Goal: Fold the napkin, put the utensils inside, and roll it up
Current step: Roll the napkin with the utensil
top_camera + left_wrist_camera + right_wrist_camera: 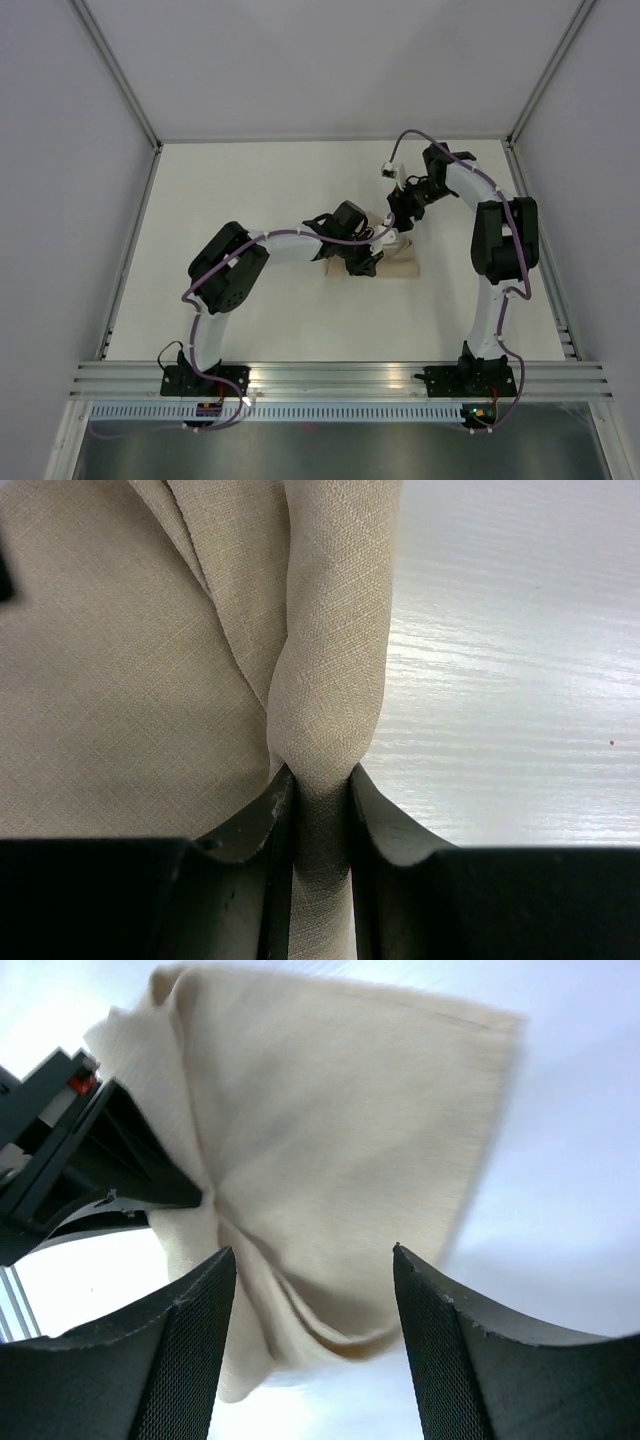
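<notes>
The tan napkin lies bunched on the white table, right of centre. My left gripper is at the middle of its near edge, shut on a rolled fold of the cloth. In the left wrist view the gripper pinches that fold, and the rest of the napkin spreads to the left. My right gripper hovers at the napkin's far side, open and empty. In the right wrist view it straddles a creased part of the napkin without touching it. The left gripper's body shows there at the left. The utensils are out of view.
White walls with metal corner posts close in the table on three sides. An aluminium rail with both arm bases runs along the near edge. Purple cables loop over the arms. Bare white tabletop lies to the left and back.
</notes>
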{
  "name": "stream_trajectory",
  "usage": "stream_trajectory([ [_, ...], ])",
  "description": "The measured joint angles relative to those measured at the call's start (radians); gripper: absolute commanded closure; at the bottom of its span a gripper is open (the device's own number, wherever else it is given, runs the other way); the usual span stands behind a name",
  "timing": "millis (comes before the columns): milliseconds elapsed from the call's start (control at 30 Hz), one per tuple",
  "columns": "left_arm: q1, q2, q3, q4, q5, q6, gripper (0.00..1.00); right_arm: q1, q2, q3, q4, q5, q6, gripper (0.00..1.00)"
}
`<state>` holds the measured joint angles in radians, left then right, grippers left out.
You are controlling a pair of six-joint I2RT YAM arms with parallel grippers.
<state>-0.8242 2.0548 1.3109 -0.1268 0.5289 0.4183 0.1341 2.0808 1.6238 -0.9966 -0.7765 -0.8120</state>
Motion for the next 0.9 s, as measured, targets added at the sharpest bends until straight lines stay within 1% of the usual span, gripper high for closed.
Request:
stream_trajectory([
  [167, 0.027, 0.05, 0.092, -0.105, 0.074, -0.026, 0.93, -0.114, 0.0, 0.065, 0.043, -0.067, 0.073, 0.3],
  [267, 0.052, 0.1, 0.169, -0.188, 0.145, -0.046, 0.92, -0.18, -0.019, 0.047, 0.076, -0.091, 0.084, 0.3],
  [300, 0.06, 0.116, 0.192, -0.212, 0.167, -0.053, 0.91, -0.2, -0.039, 0.015, 0.097, -0.091, 0.084, 0.3],
  [367, 0.075, 0.149, 0.239, -0.26, 0.216, -0.069, 0.9, -0.224, -0.122, -0.1, 0.154, -0.087, 0.082, 0.3],
  [433, 0.087, 0.175, 0.273, -0.294, 0.262, -0.085, 0.9, -0.221, -0.224, -0.217, 0.198, -0.077, 0.074, 0.3],
  [500, 0.099, 0.203, 0.303, -0.328, 0.309, -0.102, 0.89, -0.198, -0.352, -0.351, 0.249, -0.058, 0.057, 0.3],
  [600, 0.111, 0.238, 0.339, -0.382, 0.374, -0.134, 0.88, -0.139, -0.552, -0.568, 0.385, -0.018, 0.031, 0.28],
  [700, 0.118, 0.264, 0.364, -0.433, 0.42, -0.162, 0.88, -0.054, -0.727, -0.777, 0.491, 0.043, 0.015, 0.25],
  [733, 0.12, 0.272, 0.373, -0.453, 0.433, -0.171, 0.87, -0.005, -0.782, -0.841, 0.53, 0.074, 0.012, 0.25],
  [833, 0.124, 0.294, 0.389, -0.502, 0.469, -0.201, 0.87, 0.123, -0.889, -0.974, 0.631, 0.154, 0.003, 0.23],
  [900, 0.124, 0.306, 0.4, -0.531, 0.483, -0.222, 0.87, 0.2, -0.904, -1.011, 0.678, 0.214, -0.002, 0.23],
])
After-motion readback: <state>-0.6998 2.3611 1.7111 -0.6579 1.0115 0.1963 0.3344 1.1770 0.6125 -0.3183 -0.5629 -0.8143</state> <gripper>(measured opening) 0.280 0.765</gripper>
